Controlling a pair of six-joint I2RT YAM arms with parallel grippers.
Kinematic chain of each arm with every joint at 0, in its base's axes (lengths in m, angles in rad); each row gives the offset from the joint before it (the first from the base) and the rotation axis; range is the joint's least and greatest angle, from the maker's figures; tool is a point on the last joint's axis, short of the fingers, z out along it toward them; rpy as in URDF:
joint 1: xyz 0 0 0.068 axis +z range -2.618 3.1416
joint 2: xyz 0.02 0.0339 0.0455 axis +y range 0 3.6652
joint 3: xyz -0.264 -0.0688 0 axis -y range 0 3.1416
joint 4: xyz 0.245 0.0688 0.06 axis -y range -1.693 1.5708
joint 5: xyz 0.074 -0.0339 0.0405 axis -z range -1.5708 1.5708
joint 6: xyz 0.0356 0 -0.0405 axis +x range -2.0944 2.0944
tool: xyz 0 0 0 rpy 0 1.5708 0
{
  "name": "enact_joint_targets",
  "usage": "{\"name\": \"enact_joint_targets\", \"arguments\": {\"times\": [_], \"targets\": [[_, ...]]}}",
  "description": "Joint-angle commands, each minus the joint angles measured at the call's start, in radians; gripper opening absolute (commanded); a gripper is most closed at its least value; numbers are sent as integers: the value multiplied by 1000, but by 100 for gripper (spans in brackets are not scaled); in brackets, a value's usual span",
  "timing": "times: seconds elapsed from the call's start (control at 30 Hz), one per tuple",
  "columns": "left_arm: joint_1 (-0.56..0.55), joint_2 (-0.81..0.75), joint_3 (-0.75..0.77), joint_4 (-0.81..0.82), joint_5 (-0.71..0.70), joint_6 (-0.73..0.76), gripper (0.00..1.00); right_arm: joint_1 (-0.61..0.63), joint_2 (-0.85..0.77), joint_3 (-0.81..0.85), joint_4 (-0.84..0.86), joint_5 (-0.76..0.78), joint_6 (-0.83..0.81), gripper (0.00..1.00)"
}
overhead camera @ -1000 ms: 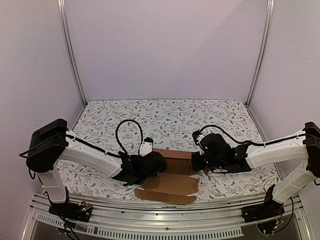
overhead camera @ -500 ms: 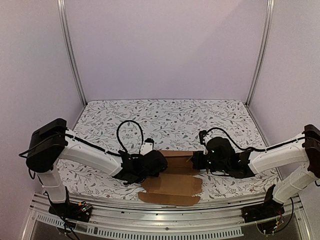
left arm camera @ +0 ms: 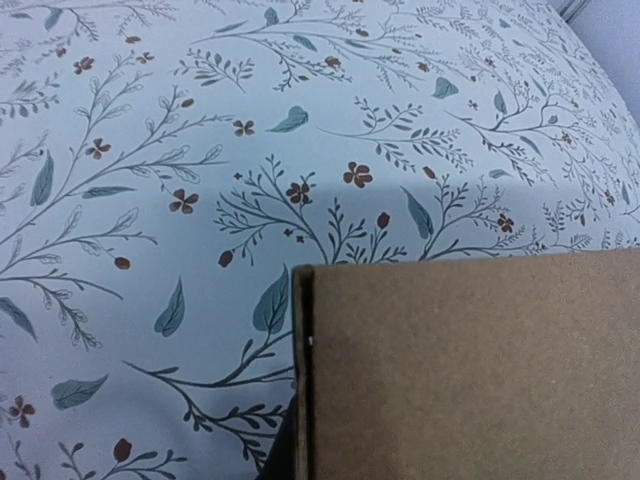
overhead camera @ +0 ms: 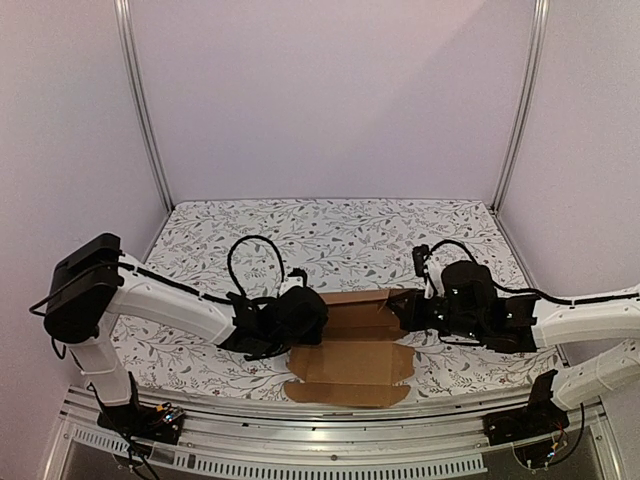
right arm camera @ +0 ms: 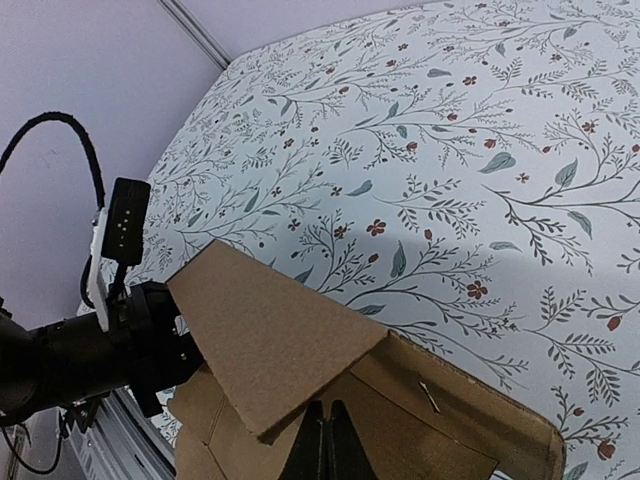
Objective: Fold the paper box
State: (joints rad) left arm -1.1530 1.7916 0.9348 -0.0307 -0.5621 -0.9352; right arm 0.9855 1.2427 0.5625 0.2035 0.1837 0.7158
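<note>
cardboard of the paper box [overhead camera: 352, 345] lies between the two sets of fingers. right gripper [right arm camera: 325, 430] is clenched on nothing, a raised flap [right arm camera: 270, 340] just above its tips. left gripper [overhead camera: 305, 318] is clenched against the box's left wall [left arm camera: 470, 370]; whether it pinches cardboard is hidden.

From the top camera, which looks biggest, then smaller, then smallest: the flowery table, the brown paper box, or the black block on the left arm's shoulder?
1. flowery table
2. paper box
3. black shoulder block, which may look bigger because it seems nearer the camera
</note>
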Motion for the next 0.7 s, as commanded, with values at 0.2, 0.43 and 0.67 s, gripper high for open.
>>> {"name": "enact_joint_targets", "arguments": {"times": [0.2, 0.43, 0.67], "targets": [[73, -78, -60, 75, 64, 24, 0, 0, -250, 29, -314, -10, -132, 0], [101, -143, -108, 110, 117, 10, 0, 2, -378, -34, -322, -87, -186, 0], [138, -231, -187, 210, 225, -36, 0, 4, -505, -127, -228, -135, -193, 0]]}}
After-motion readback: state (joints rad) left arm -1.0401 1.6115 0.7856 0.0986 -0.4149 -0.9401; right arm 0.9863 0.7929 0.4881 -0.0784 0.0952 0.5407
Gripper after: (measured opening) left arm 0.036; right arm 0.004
